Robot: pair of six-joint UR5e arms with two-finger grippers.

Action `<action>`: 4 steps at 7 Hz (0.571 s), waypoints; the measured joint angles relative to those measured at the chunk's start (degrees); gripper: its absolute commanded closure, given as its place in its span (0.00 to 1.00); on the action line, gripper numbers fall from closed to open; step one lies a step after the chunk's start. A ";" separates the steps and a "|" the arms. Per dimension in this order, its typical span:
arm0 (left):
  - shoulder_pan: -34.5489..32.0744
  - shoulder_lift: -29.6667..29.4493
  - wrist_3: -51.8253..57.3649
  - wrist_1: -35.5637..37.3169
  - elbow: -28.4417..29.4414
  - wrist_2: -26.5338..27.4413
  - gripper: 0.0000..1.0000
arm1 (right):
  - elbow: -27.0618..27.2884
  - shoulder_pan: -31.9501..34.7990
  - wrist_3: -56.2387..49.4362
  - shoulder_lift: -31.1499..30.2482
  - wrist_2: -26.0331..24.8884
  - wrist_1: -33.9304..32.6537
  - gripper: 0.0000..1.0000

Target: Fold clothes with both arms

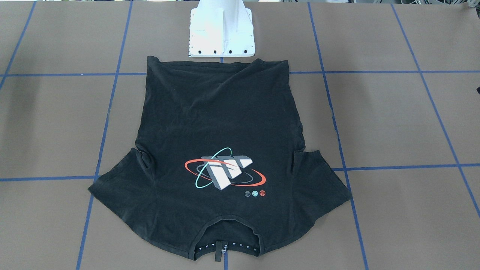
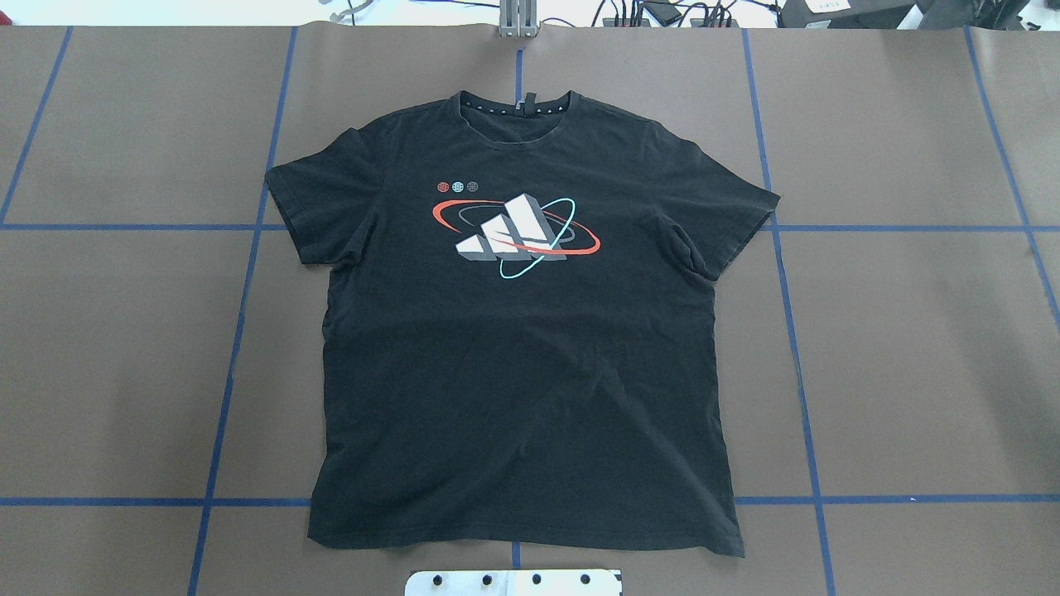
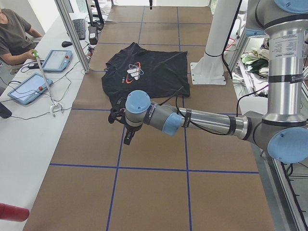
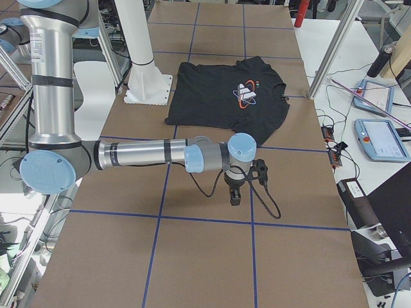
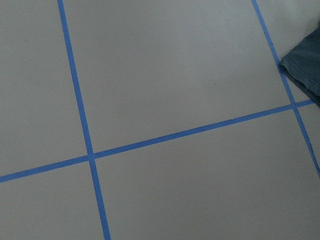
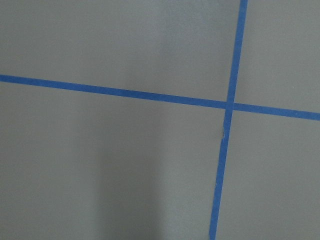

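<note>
The black T-shirt (image 2: 522,348) lies flat and spread out on the brown table, logo face up, collar at the far side from the robot's base. It also shows in the front view (image 1: 217,123), the two side views (image 3: 154,72) (image 4: 225,102), and as a sleeve corner in the left wrist view (image 5: 305,62). My left gripper (image 3: 128,138) hangs over bare table off the shirt's left sleeve side. My right gripper (image 4: 236,196) hangs over bare table off the right sleeve side. Neither touches the shirt. Both are open.
Blue tape lines (image 2: 240,331) grid the brown table. The white base plate (image 1: 221,33) stands just behind the shirt's hem. An operator (image 3: 14,33) with a grabber stick and tablets (image 3: 29,89) sits at the side bench.
</note>
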 measured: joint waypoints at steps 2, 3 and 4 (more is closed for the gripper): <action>0.15 0.02 0.09 -0.02 -0.49 0.08 0.01 | 0.11 0.00 0.06 -0.44 0.20 0.26 0.00; 0.41 0.02 0.10 0.03 -0.75 0.13 0.01 | 0.16 0.00 0.08 -0.54 0.52 0.37 0.00; 0.54 0.02 0.02 0.10 -1.13 0.13 0.01 | 0.20 0.00 0.20 -0.56 0.78 0.45 0.00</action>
